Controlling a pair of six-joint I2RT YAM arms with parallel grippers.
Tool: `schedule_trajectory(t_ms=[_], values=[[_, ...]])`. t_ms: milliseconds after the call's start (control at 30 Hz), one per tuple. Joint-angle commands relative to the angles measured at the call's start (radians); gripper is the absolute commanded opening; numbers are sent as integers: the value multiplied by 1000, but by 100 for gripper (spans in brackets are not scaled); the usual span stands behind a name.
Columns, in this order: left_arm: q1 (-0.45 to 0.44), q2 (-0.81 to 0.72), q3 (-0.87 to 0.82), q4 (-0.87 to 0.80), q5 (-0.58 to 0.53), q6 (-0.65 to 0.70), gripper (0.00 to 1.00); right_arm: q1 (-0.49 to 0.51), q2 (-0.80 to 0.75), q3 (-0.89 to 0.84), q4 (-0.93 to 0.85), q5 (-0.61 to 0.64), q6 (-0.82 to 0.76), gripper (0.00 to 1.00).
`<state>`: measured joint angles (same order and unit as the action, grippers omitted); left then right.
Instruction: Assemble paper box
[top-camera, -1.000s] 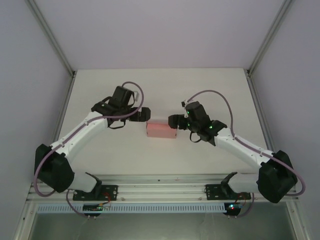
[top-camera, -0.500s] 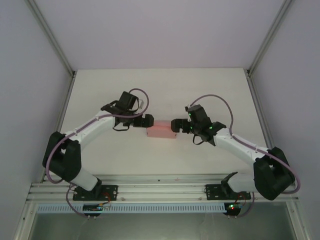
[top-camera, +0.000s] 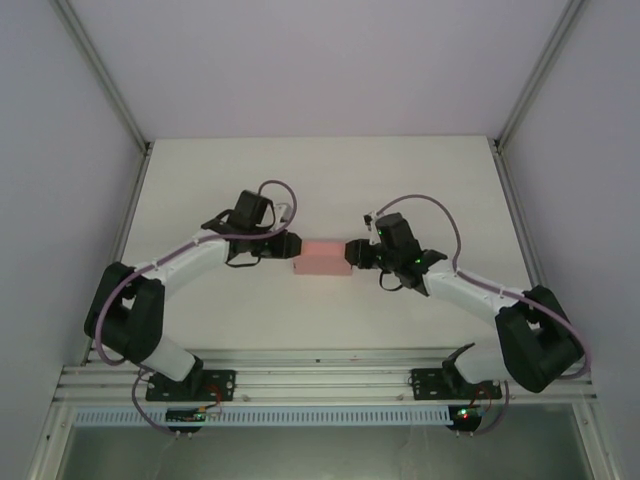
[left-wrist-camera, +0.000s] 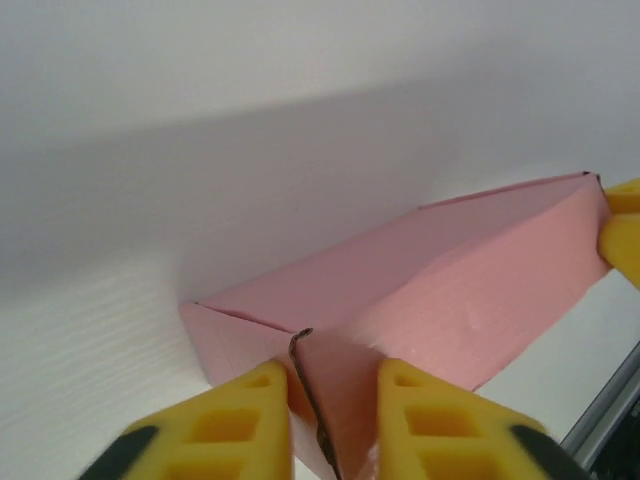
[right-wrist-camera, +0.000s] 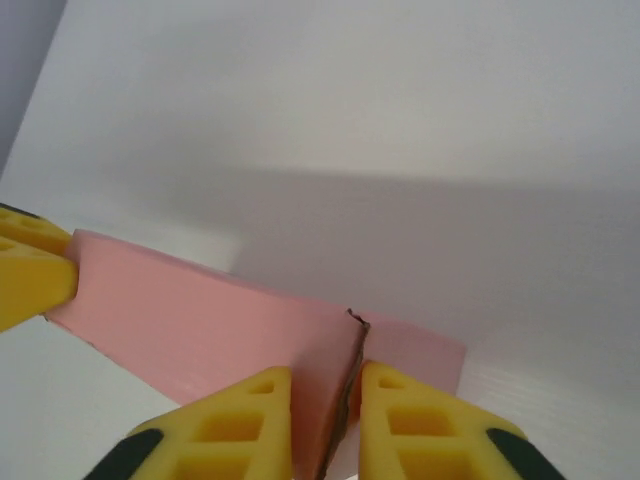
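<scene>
Out near the middle of the white table (top-camera: 200, 180), we've got the paper box (top-camera: 322, 256) sitting as a folded-up pink block, long side running left to right. Our left gripper (top-camera: 291, 246) is pinching its left end. Our right gripper (top-camera: 353, 251) is clamped on the right end, with a card edge squeezed between its yellow fingers (right-wrist-camera: 245, 420).

a white table (top-camera: 420, 170) sits inside pale lilac walls (top-camera: 320, 60) (metal posts (top-camera: 100, 72) at the corners).
</scene>
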<state>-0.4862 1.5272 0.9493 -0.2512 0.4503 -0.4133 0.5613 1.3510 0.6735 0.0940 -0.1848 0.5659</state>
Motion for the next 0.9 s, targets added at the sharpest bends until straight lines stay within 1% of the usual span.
schedule_trajectory(t_ms=[0,67,167,267,333,367,400,433,467,500,533,567,600,633,667,700,733,767,833,867], values=[[-5,53,-66,-42,9,-2,0,-1,62,-100,-95,7,61,10],[-4,50,-74,-31,18,-2,0,4,51,-130,-50,7,75,6],[-4,37,-81,-18,27,-2,0,6,29,-148,-43,21,104,5],[-3,21,-76,-18,24,-2,0,6,6,-145,-59,20,107,6],[-4,12,-56,-35,13,5,1,6,-6,-125,-81,3,107,10],[-5,8,-39,-46,5,13,9,4,-11,-109,-92,1,107,12],[-4,5,-22,-58,-5,18,20,0,-14,-85,-111,-2,101,17],[-3,1,4,-69,-15,27,30,-3,-19,-53,-137,5,91,20],[-4,-1,30,-84,-31,33,45,-5,-21,-23,-159,10,89,21],[-5,-4,58,-98,-48,41,48,-8,-23,8,-179,10,55,25],[-4,-8,91,-115,-66,51,49,-9,-26,45,-205,13,34,37],[-2,-12,122,-135,-88,57,58,-10,-27,79,-224,16,15,40],[-2,-17,150,-152,-109,62,75,-14,-27,111,-242,17,-1,41],[0,-23,179,-166,-133,69,90,-19,-27,147,-265,19,-23,46],[3,-32,200,-178,-165,73,100,-24,-26,175,-279,19,-47,54],[5,-44,218,-189,-204,77,100,-28,-24,202,-294,21,-71,71],[9,-56,228,-198,-242,79,100,-33,-22,221,-300,19,-92,90],[13,-69,236,-210,-292,74,100,-39,-21,236,-291,-6,-132,99],[32,-102,236,-219,-382,66,100,-50,-13,258,-258,-80,-245,99],[45,-120,228,-220,-424,53,100,-52,-5,267,-251,-133,-328,99]])
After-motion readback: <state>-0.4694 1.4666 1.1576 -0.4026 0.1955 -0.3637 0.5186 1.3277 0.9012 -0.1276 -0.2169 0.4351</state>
